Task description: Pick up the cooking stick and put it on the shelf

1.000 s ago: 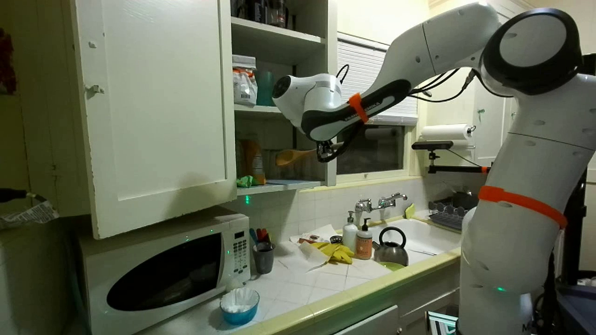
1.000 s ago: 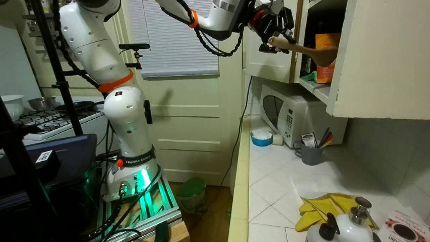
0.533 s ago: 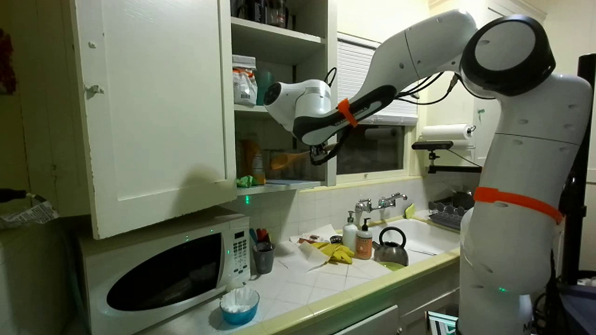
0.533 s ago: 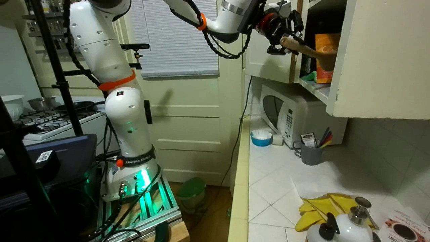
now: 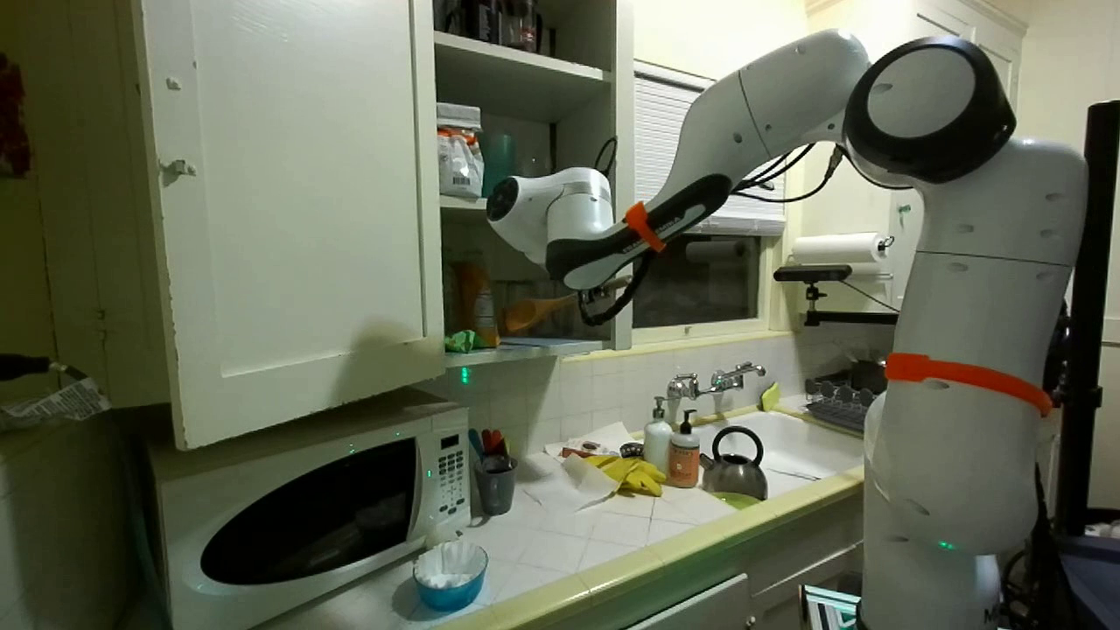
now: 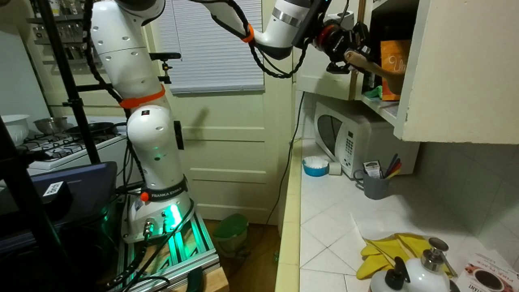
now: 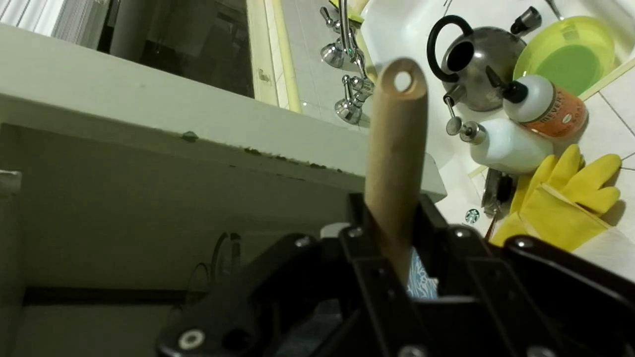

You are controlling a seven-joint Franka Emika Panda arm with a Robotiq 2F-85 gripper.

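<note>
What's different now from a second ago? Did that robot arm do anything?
Yes: the arm has moved toward the open cupboard and a little lower, carrying the wooden spatula down closer to the lowest shelf. Nothing was taken hold of or let go: the jaws still grip the handle. The kettle, soap bottles and yellow gloves stayed put.

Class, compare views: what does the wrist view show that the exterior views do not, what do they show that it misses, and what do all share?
Only the wrist view shows the hole in the end of the cooking stick and a small round green logo.

Only the exterior views, both of them, show the microwave, the gray mug and the blue bowl.

All share the claw holding the cooking stick, and the yellow gloves.
</note>
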